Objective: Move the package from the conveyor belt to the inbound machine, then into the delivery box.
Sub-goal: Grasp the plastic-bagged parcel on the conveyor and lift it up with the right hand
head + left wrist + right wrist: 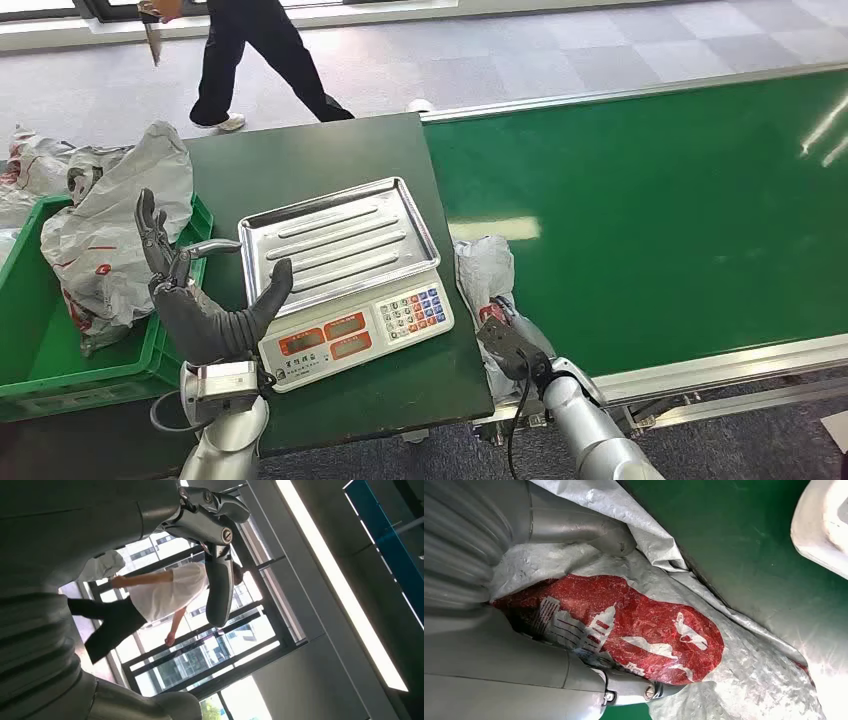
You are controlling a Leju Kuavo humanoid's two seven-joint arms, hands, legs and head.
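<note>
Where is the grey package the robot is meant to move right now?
In the head view the grey package lies on the green conveyor belt, at its near edge just right of the weighing scale, with the right hand gripping it.

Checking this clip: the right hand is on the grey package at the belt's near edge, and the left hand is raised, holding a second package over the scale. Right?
Not quite. In the head view the left hand is raised beside the scale with fingers spread and nothing in it. The right hand is indeed on the grey package at the near edge of the conveyor belt; the right wrist view shows that hand on the package's grey wrapping.
</note>
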